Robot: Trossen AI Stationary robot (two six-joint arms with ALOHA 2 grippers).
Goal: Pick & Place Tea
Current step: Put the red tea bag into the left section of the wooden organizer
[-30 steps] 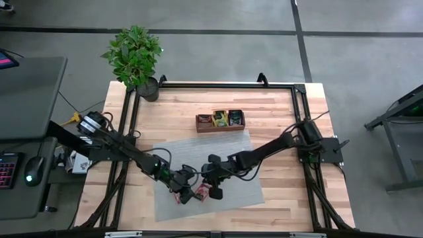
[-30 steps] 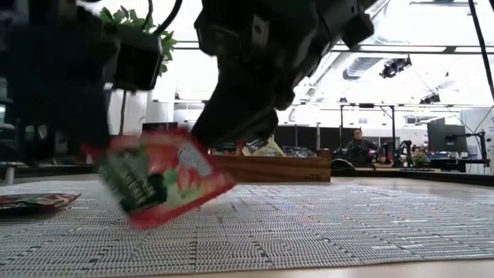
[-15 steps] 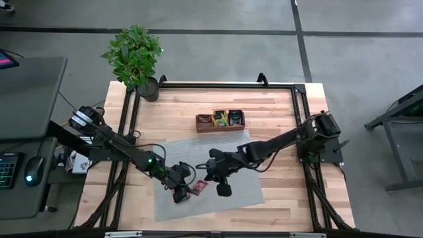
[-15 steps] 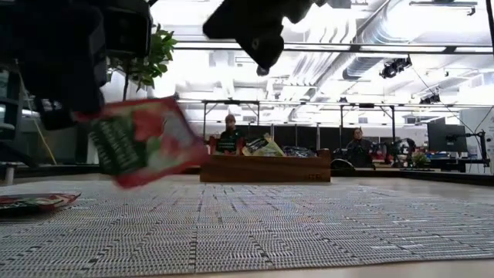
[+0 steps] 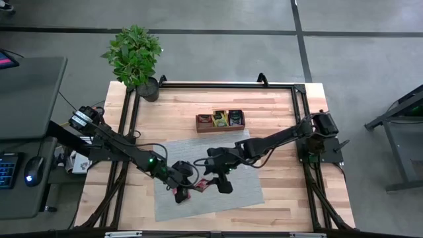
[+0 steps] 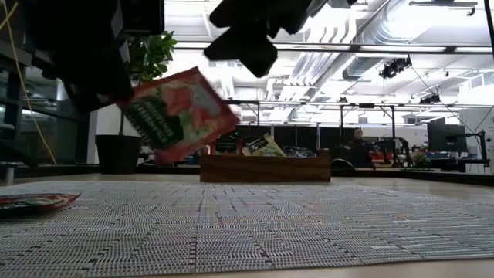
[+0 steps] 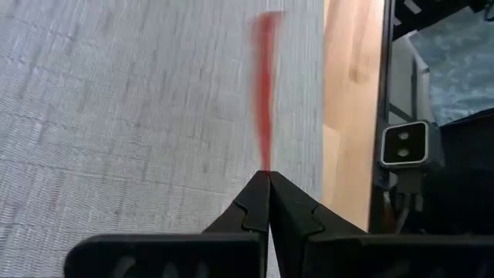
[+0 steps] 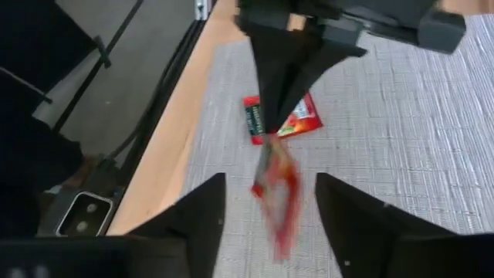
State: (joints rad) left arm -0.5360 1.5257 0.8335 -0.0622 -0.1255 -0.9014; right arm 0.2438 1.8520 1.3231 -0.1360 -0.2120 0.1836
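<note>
Tea sachet, red, hangs clear of the grey mat at lower centre of the high view, clamped by one edge in the left pincer. Right pincer hovers just beside it, fingers apart. Such a thin edge grip could let the sachet slip or twist. The right wrist and low views show a second red sachet lying flat beneath; the wooden tray sits upper centre on the desk.
</note>
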